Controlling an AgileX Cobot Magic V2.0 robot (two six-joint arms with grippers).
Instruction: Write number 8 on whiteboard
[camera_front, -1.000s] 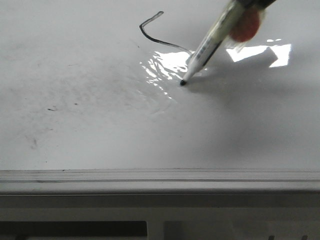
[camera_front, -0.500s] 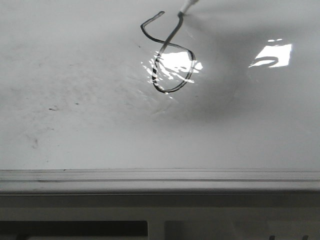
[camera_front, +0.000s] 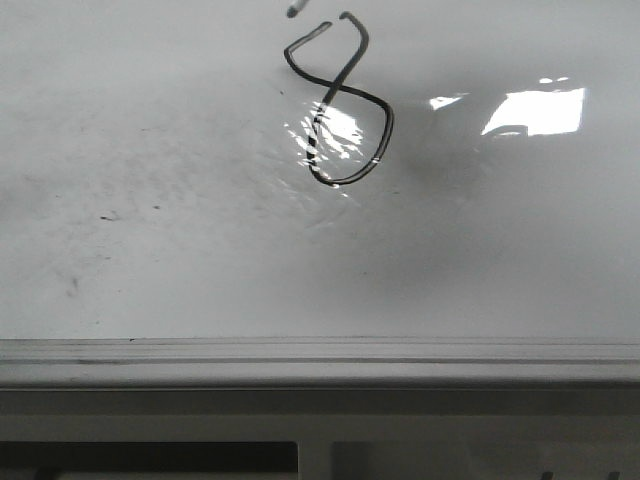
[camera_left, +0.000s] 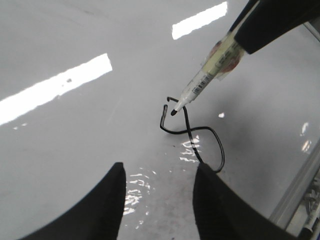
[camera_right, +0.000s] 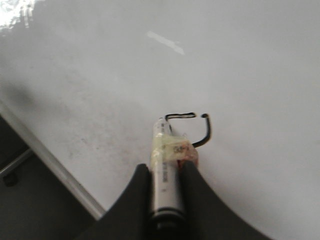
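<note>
Checking state, landmark = the number 8 (camera_front: 340, 105).
Number 8: drawn on the whiteboard (camera_front: 180, 230), slanted; lower loop rounded and closed, sitting over the wrinkled glare patch (camera_front: 335, 130); upper loop angular, small gap open at its top.
Marker (camera_left: 205, 80): tip just beside that top gap in the left wrist view; I cannot tell whether it touches the board or sits a hair off. In the front view only the tip shows, at the picture's upper edge just past the figure's top.
Right tool (camera_right: 165, 172): clamped on the marker barrel, both fingers pressed against its sides, tape and a red patch wrapped where they grip. Held steeply tilted, likely so the tip stays visible and the arm clears the fresh ink.
Left tool (camera_left: 160, 200): fingers apart, holding nothing, hanging over the board on the lower-loop side of the figure. Likely parked as an observer, out of the stroke path.
Edge rail (camera_front: 320, 352): well away from the figure, on the robot's side.
Progress, my read: figure reads as an 8; only closing the top gap could remain.
Risk: smearing wet ink if the tip drags back across.
</note>
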